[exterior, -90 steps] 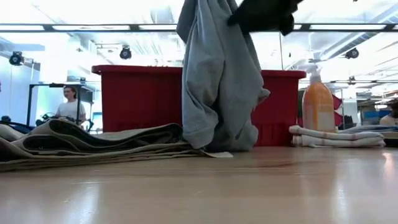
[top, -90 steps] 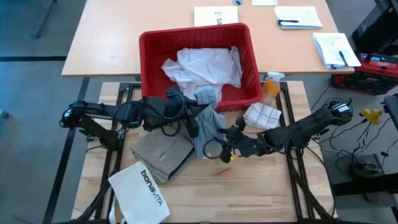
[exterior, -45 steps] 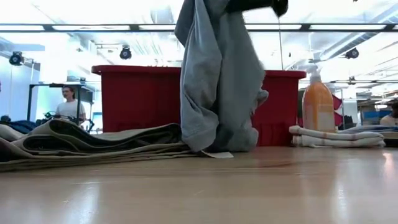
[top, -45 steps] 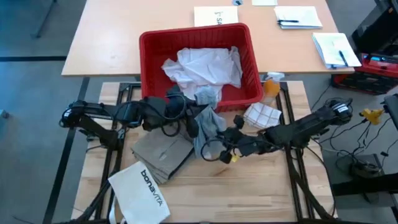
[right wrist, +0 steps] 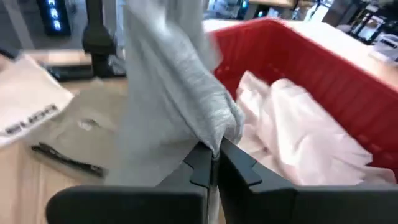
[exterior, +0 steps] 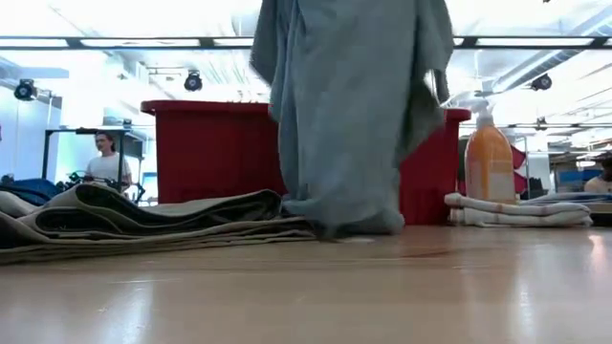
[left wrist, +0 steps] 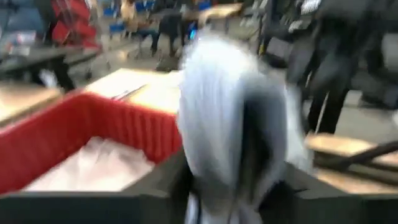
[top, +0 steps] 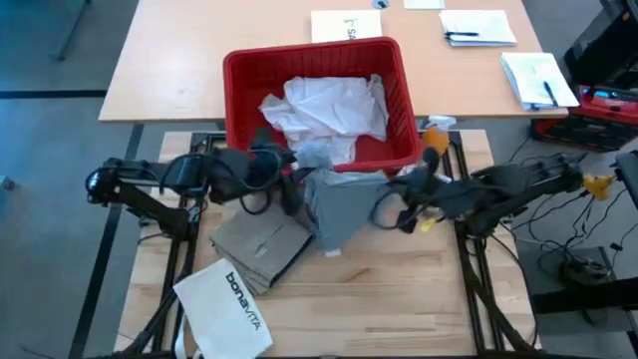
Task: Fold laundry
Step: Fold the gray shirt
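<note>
Your grey T-shirt (top: 339, 204) sits at the centre of the high frame, lifted and stretched between both arms just below the red basket (top: 239, 90). In the low view it hangs as a broad curtain from the top edge of the frame, its hem bunched on the table (top: 419, 299) in front of the basket. Your left gripper (top: 295, 184) is left of centre in the high frame, at the shirt's left edge; its wrist view shows grey cloth rising between the two dark fingers (left wrist: 171, 180), so they are closed on the shirt, though that picture is blurred. Your right gripper (top: 391, 199) is right of centre, at the shirt's right edge; its wrist view shows the fingertips (right wrist: 202, 163) pinched nearly together on a fold of the grey cloth. The white shirt (top: 329, 105) lies crumpled inside the basket, upper centre. The khaki piece (top: 261, 244) lies folded flat on the table, lower left of centre — just beside the hanging shirt, and whether they touch cannot be told. The white bag (top: 224, 307) lies at the lower left, overlapping the khaki piece's corner. An orange bottle (exterior: 490, 162) stands at the right of the low frame, behind a folded towel (exterior: 516, 210). A person (exterior: 105, 164) shows far off at the left — beyond the table.
</note>
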### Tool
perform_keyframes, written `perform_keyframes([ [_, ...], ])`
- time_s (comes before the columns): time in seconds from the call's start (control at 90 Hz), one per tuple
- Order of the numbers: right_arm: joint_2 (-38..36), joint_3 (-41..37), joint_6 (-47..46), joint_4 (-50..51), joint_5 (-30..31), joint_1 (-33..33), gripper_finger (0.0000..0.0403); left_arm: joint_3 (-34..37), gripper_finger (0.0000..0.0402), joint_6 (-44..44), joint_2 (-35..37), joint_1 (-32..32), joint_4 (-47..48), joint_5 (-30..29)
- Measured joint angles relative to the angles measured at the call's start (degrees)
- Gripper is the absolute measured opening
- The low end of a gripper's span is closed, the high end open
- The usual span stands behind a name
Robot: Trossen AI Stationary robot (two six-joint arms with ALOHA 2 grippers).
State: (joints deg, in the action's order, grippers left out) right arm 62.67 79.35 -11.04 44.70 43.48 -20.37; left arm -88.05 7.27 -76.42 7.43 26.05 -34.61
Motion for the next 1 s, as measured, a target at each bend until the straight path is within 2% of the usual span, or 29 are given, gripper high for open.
perform_keyframes([
  [0.178, -3.58, 0.02, 0.63, 0.07, 0.00, 0.01, 0.0000, 0.09, 0.0358, 7.11, -0.31, -0.34, 10.38, -0.59],
  [0.256, -4.19, 0.02, 0.60, 0.08, -0.02, 0.01, 0.0000, 0.46, 0.0390, 9.79, -1.00, -0.31, 13.73, -0.14],
  [0.322, -4.19, 0.02, 0.60, 0.05, -0.37, 0.01, 0.0000, 0.69, 0.0380, 11.52, -2.09, -0.37, 14.87, 2.81],
  [0.4, -3.68, 0.02, 0.61, 0.05, -2.29, 0.01, 0.0000, 0.83, 0.0353, 11.58, -4.15, -0.46, 10.91, 7.89],
  [0.556, -1.42, 0.00, 1.01, 0.06, -7.49, 0.03, 0.0000, 0.85, 0.0302, 8.03, -10.24, -0.35, -4.38, 13.92],
  [0.722, 1.13, -0.02, 0.60, 0.03, -8.06, 0.03, 0.0000, 0.11, 0.0266, 7.00, -17.31, -1.60, -21.46, 22.43],
  [1.0, 4.23, -0.02, -0.70, -1.96, -12.36, 0.05, 0.0000, -8.04, 0.0218, 2.20, -26.66, -1.28, -24.25, 23.65],
])
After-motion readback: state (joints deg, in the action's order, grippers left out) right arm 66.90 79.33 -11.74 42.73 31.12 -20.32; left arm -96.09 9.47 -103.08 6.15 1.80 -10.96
